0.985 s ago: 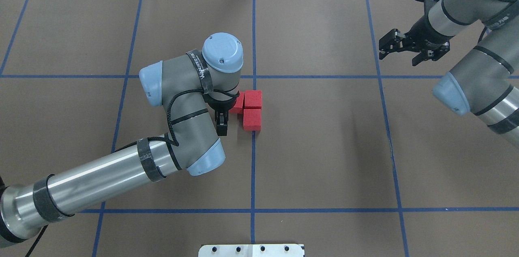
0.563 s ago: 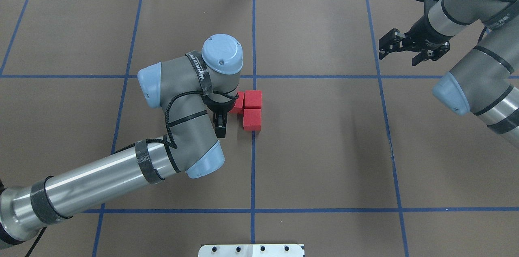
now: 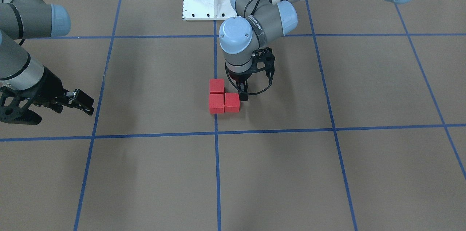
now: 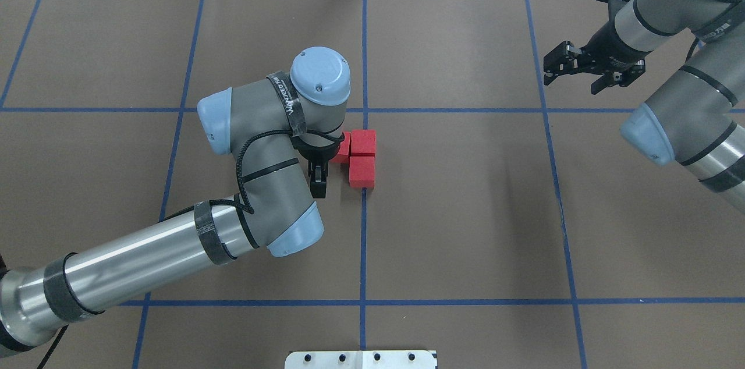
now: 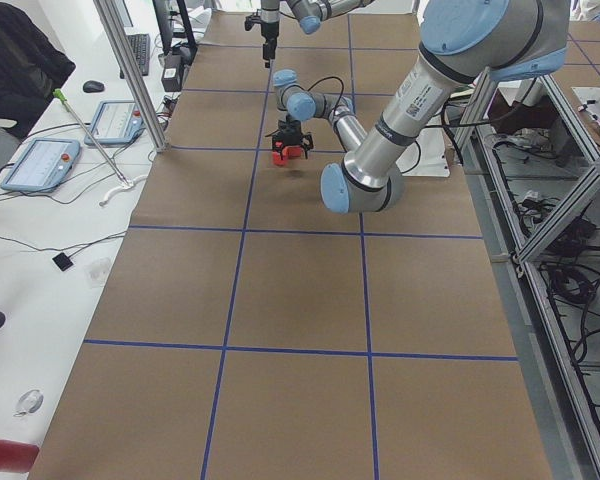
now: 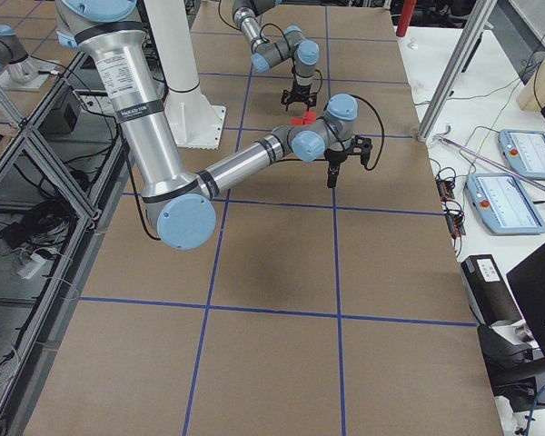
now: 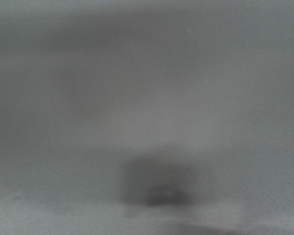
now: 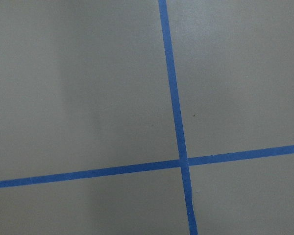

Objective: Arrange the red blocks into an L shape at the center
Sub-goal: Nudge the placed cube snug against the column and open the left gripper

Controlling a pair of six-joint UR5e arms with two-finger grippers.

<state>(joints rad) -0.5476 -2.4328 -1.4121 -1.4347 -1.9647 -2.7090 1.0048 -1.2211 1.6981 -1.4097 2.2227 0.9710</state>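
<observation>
Left gripper [image 3: 241, 91]: low over the table at the center, fingers apart (plainest from the right-end camera), nothing seen held. One finger just beside the red blocks on the robot's left side. Contact not discernible.
Left wrist camera: blurred grey only, nothing legible.
Red blocks [image 3: 216, 103]: three cubes flat on the table, faces touching, laid out as an L. Two in a row along the middle tape line, the third joined to the farther one on the robot's left side.
Center [image 4: 363, 223]: middle blue tape line with the L sitting on it, a little nearer the robot than a crossing of two tape lines.
Right gripper [image 4: 571, 81]: raised, fingers spread wide, empty, well apart from the blocks toward the robot's right edge of the table.
Right wrist camera: bare brown surface and one tape crossing.
Table [image 4: 465, 212]: brown, matte, gridded in large blue-taped squares.
</observation>
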